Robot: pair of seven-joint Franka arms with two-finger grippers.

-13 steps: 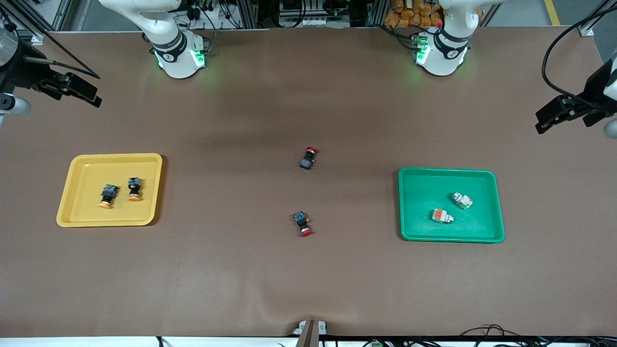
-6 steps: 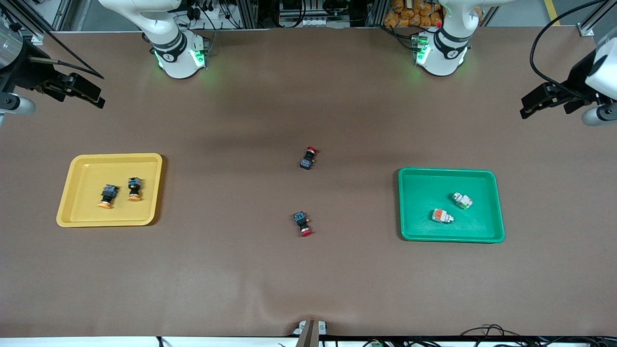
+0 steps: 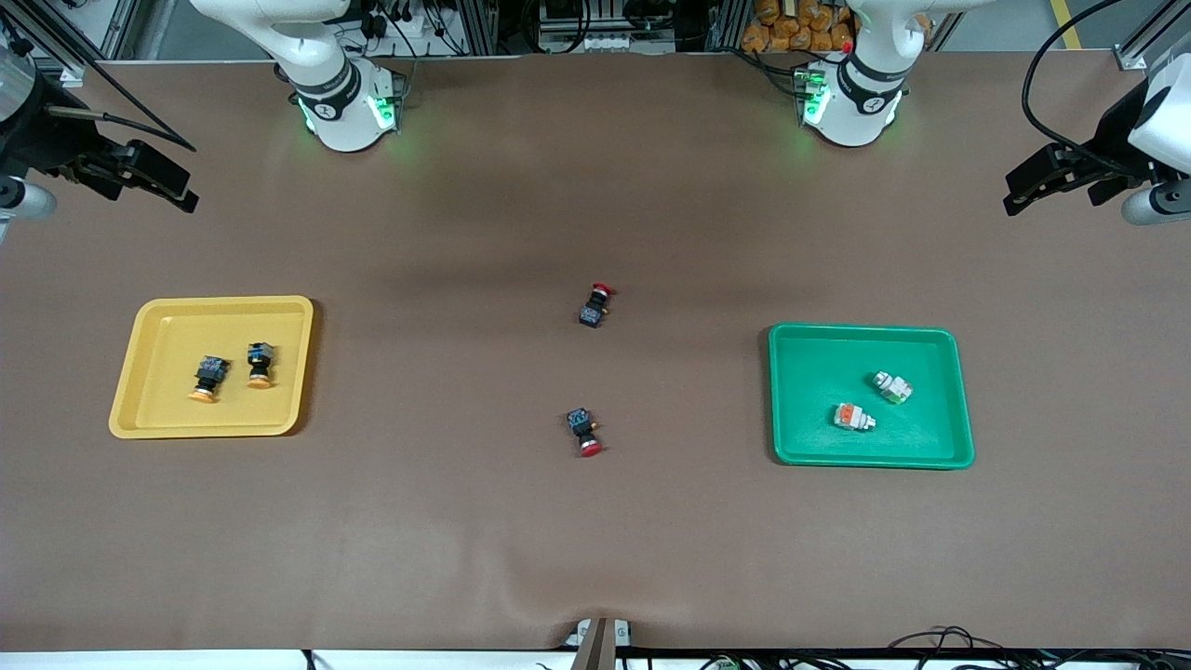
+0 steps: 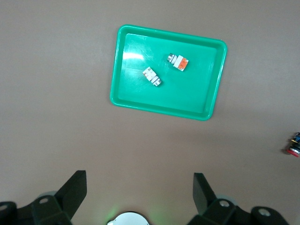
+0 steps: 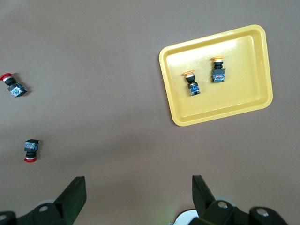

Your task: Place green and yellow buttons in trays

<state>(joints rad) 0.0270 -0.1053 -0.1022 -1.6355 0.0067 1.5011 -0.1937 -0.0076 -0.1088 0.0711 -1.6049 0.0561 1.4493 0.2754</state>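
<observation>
Hanging high over the bare brown table (image 3: 595,540) at its own end, the left gripper (image 3: 1023,191) had its two black fingers (image 4: 75,192) spread wide and held nothing, its arm drawn up and out to the table's edge, well apart from the trays. The right gripper (image 3: 181,186) mirrored that pose over the right arm's end, fingers (image 5: 75,194) likewise spread wide with nothing between them and touching nothing. Both arms waited. The yellow tray (image 3: 149,409) lay flat toward the right arm's end and held the two black-bodied buttons with orange-yellow caps (image 3: 209,377), lying on their sides just beside each other, caps pointing toward the front camera. The green tray (image 3: 800,437) lay toward the left arm's end and held the two white-bodied buttons: the green-marked one (image 3: 892,386) and, nearer the front camera, the orange-marked one (image 3: 852,417), near each other but apart. Two red-capped black switches lay on the table between the trays, one (image 3: 595,305) farther from the front camera than the other (image 3: 584,433).
</observation>
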